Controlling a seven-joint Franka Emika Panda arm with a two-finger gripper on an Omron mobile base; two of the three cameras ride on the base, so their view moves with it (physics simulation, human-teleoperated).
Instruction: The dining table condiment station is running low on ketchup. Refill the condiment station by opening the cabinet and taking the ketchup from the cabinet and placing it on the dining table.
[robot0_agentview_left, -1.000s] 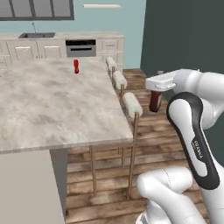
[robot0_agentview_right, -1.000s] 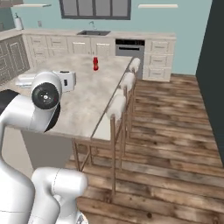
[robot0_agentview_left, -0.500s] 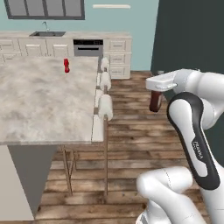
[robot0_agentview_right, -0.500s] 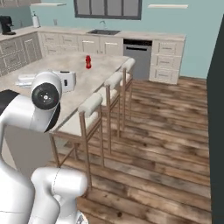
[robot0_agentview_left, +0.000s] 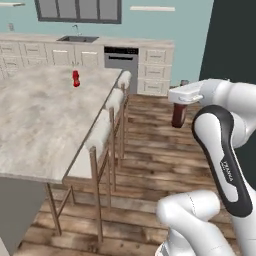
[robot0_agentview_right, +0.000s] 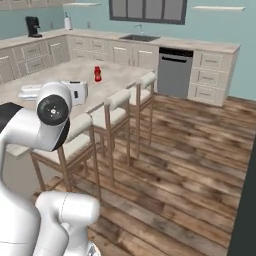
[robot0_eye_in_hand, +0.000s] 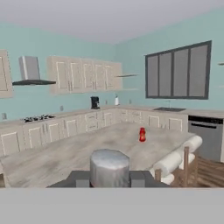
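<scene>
Since a second ago the whole scene has slid across both base views, so the base has driven; the row of stools now sits further left in the left base view and the arm holds the same pose.

Fingers closed on the ketchup, a small dark reddish-brown bottle with a narrow neck, hanging upright below the white hand. Hand view: two dark fingers flank the bottle's grey rounded top, pressed against it on both sides.

Ketchup is in the air over the brown plank floor, off the far side of the stools from the dining table worktop, a large beige veined marble-look slab. Not touching it.

Three cream-cushioned wooden bar stools stand in a line along the worktop's edge, between the worktop and the held bottle.

On the worktop, toward its far end: a tiny bright red item, upright. Right base view also shows the robot's own white hand, partly behind the arm's round joint.

Beyond the worktop's far end: cream drawer units along the teal wall, with a sink and a grey steel dishwasher front.
</scene>
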